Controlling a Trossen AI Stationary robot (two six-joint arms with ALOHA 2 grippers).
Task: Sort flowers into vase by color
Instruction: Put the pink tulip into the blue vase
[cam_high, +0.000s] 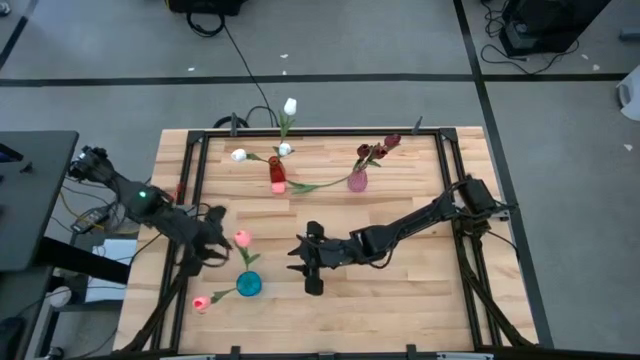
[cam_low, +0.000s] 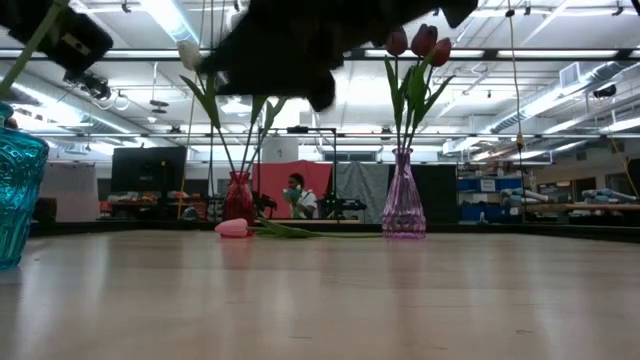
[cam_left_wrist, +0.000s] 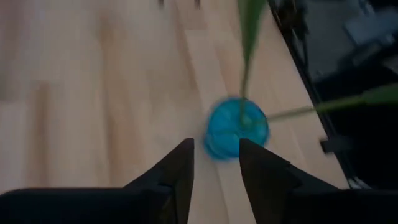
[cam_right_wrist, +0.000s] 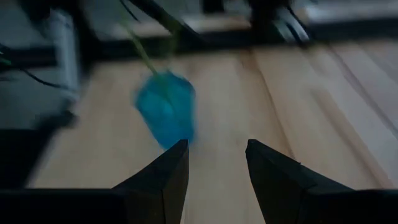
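Observation:
A blue vase (cam_high: 248, 285) stands near the front left and holds two pink flowers, whose heads (cam_high: 242, 238) (cam_high: 201, 302) lean out to the sides. My left gripper (cam_high: 218, 242) hovers open just left of it, and the vase (cam_left_wrist: 236, 129) shows beyond its empty fingers. My right gripper (cam_high: 300, 260) hangs open to the vase's right, facing it (cam_right_wrist: 166, 115). A red vase (cam_high: 276, 172) holds white flowers (cam_high: 290, 105). A pink vase (cam_high: 357, 181) holds maroon flowers (cam_high: 378, 150). A pink flower (cam_low: 232, 228) lies on the table beside the red vase.
A black frame (cam_high: 445, 170) runs around the wooden table top. The middle and front right of the table are bare wood (cam_high: 400, 310). The room behind shows shelves and a person far off (cam_low: 295, 190).

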